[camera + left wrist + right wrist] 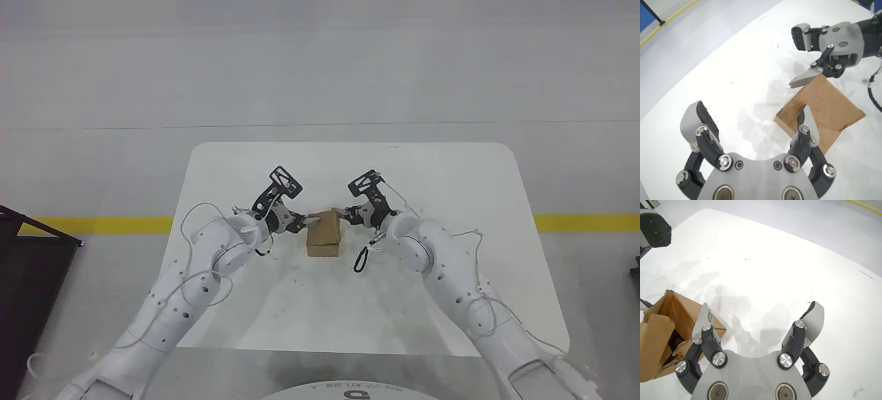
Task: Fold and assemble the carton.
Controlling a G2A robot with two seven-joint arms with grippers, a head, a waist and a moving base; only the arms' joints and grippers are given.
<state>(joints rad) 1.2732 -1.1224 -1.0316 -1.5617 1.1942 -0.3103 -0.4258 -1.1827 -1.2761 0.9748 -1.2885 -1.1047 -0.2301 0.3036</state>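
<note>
I saw the carton (322, 233) near the worktop's (450, 200) centre, one end open with loose flaps. My left gripper (296, 222) was spread wide at its 9 o'clock and my right gripper (348, 213) wide at 2 o'clock, both holding nothing.

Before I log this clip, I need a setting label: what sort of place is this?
Probably a lab or workshop hall: a white table bearing a brown carton stands on a grey floor crossed by a yellow line.
</note>
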